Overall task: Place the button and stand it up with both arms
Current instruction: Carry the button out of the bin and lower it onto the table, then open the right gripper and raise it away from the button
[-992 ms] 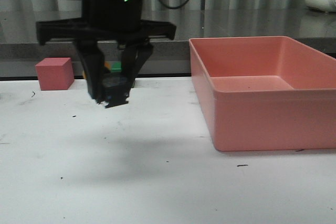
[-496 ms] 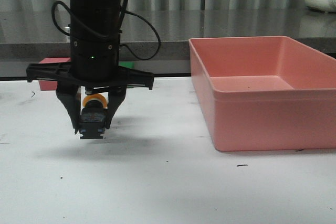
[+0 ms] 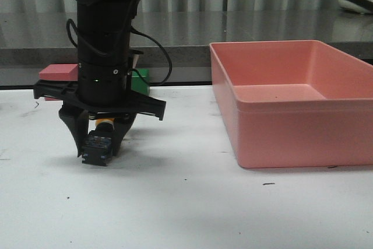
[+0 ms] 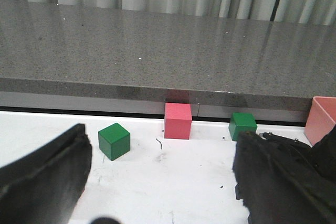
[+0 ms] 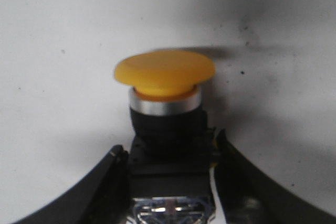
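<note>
The button (image 3: 98,144) hangs in my right gripper (image 3: 98,151), low over the white table at the left. Its yellow cap (image 3: 105,122) sits above the blocky black-and-blue base. The right wrist view shows the round yellow cap (image 5: 164,72), a silver ring and the black body, with both fingers (image 5: 110,182) pressed on the base. I cannot tell whether the base touches the table. My left gripper (image 4: 163,192) is open, its fingers (image 4: 47,171) wide apart over bare table. It does not show in the front view.
A large pink bin (image 3: 291,138) stands on the right. A pink cube (image 3: 58,72) and a green cube (image 3: 140,80) sit by the grey back ledge behind the arm. The left wrist view shows two green cubes (image 4: 114,140) (image 4: 242,126) and the pink cube (image 4: 177,120).
My right arm has swung left and come down with the button, whose base now hangs close above the table. The bin and cubes have stayed put.
</note>
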{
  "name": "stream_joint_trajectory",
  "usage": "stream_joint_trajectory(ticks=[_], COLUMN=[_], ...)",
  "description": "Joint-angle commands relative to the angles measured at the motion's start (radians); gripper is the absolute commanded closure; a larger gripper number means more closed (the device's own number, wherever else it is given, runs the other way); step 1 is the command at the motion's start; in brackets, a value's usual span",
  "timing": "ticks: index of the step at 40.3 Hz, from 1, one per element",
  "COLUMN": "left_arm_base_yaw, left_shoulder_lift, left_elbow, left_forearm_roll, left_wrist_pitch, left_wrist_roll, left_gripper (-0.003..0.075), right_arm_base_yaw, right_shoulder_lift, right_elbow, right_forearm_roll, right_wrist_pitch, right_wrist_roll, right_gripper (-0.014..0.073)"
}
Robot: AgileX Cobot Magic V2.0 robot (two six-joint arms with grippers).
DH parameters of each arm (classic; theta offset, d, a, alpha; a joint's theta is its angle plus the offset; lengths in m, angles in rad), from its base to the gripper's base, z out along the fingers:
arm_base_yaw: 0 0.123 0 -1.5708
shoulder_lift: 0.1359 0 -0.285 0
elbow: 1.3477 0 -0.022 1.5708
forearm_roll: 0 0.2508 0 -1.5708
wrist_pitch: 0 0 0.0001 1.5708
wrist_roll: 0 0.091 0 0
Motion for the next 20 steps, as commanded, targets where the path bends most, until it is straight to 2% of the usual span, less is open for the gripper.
stream_joint_trajectory(ticks=[1,11,20], left_arm_base_yaw=[0.001,0.001,0.001], left_shoulder_lift=[0.018,0.018,0.018], left_elbow=[-0.030,-0.030,-0.030], left_forearm_roll=[0.002,0.002,0.002], left_wrist_pitch=[-0.080,-0.080,-0.080], left_wrist_roll=[0.001,0.001,0.001], left_gripper=[0.0174,0.0174,0.0174], right_arm_base_yaw=[-0.005,-0.005,-0.005], right_shoulder_lift=[-0.062,-0.068,-0.141], right_elbow=[-0.035,-0.036,-0.043], right_forearm_roll=[-0.001,-0.001,-0.063], right_wrist_pitch=[-0.026,-0.011,0.027], right_wrist_roll=[0.011,0.009,-0.178], right_gripper=[0.0137,0.0115,0.0115])
